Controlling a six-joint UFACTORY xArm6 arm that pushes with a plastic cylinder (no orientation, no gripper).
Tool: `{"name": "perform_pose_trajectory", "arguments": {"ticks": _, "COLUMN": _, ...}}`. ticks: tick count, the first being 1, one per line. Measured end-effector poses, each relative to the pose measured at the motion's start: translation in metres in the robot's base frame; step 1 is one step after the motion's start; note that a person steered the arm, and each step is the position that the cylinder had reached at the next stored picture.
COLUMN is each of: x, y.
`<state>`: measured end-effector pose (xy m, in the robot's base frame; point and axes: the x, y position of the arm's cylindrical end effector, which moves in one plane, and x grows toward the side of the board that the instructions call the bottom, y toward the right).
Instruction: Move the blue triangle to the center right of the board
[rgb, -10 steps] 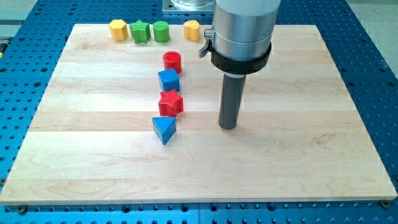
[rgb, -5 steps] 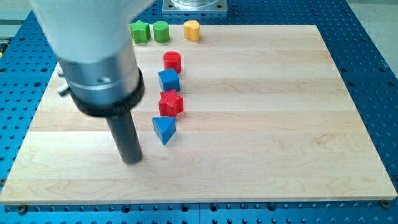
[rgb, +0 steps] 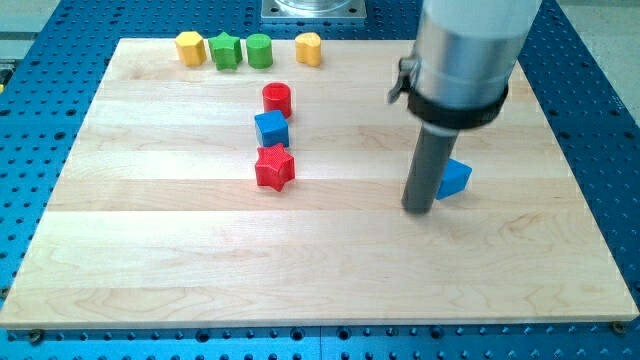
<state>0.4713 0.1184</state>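
The blue triangle (rgb: 455, 178) lies on the wooden board (rgb: 320, 260) at the view's centre right, partly hidden behind my rod. My tip (rgb: 418, 208) rests on the board just left of and slightly below the triangle, touching or nearly touching it. The arm's grey body rises above it towards the view's top.
A red cylinder (rgb: 277, 99), a blue cube (rgb: 271, 129) and a red star (rgb: 274, 167) form a column left of centre. Along the top edge stand a yellow block (rgb: 190, 47), a green star (rgb: 225, 49), a green cylinder (rgb: 259, 49) and a yellow block (rgb: 309, 48).
The blue triangle has gone from below the red star to the centre right. My tip swung from the middle to the left of the triangle, then right across the board.
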Motion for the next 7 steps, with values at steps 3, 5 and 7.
{"name": "perform_pose_trajectory", "arguments": {"ticks": 3, "x": 0.024, "y": 0.091}}
{"name": "perform_pose_trajectory", "arguments": {"ticks": 5, "x": 0.026, "y": 0.119}}
{"name": "perform_pose_trajectory", "arguments": {"ticks": 7, "x": -0.019, "y": 0.112}}
